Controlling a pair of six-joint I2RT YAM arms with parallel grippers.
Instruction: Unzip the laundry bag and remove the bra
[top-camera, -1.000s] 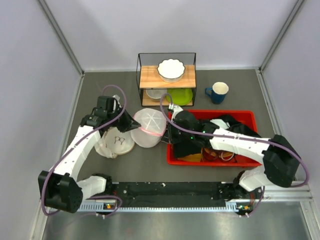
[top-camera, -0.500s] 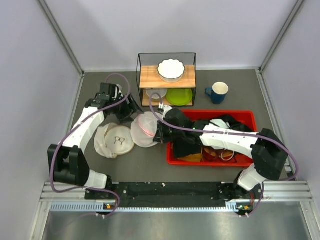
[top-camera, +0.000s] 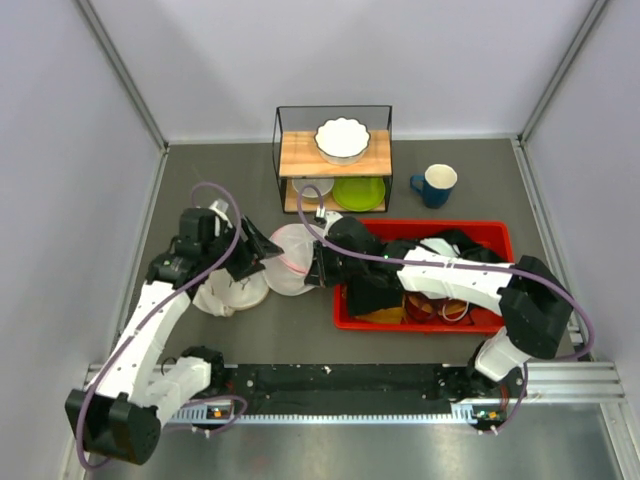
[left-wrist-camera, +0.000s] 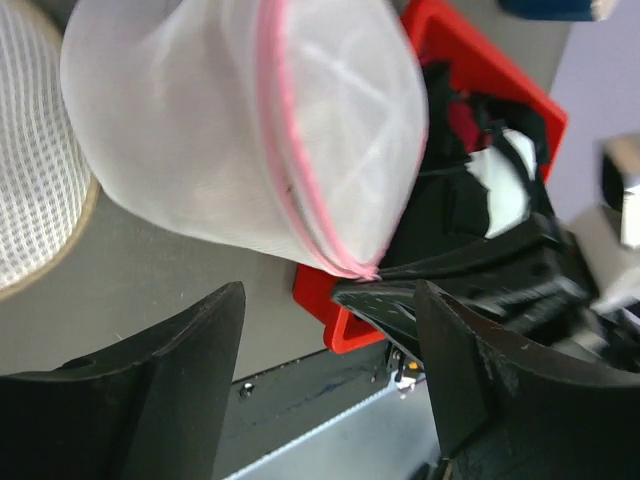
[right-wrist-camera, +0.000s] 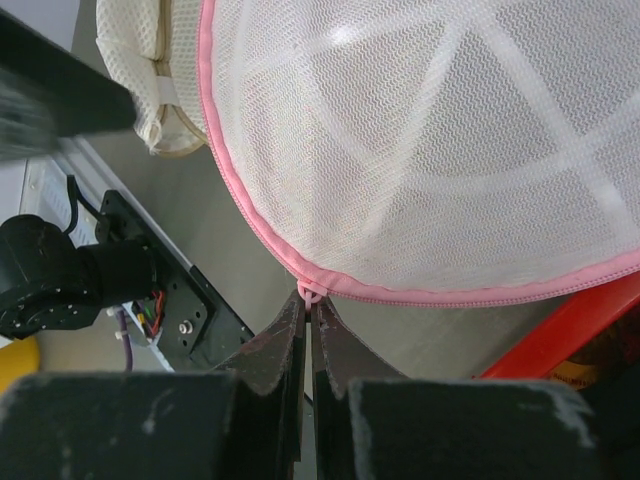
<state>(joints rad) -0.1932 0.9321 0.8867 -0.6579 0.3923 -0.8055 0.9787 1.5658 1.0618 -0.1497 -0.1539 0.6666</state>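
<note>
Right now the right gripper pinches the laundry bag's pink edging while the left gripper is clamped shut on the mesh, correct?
Not quite. The right gripper does pinch the pink edging of the laundry bag, but the left gripper is open, gripping nothing; the left wrist view shows it.

Round white mesh laundry bag (top-camera: 295, 258) lies between cream padded round piece (top-camera: 225, 292), left, and red plastic bin (top-camera: 420, 326), right; wire-framed wooden shelf (top-camera: 300, 156) behind; blue mug (top-camera: 435, 186) right of shelf.
</note>
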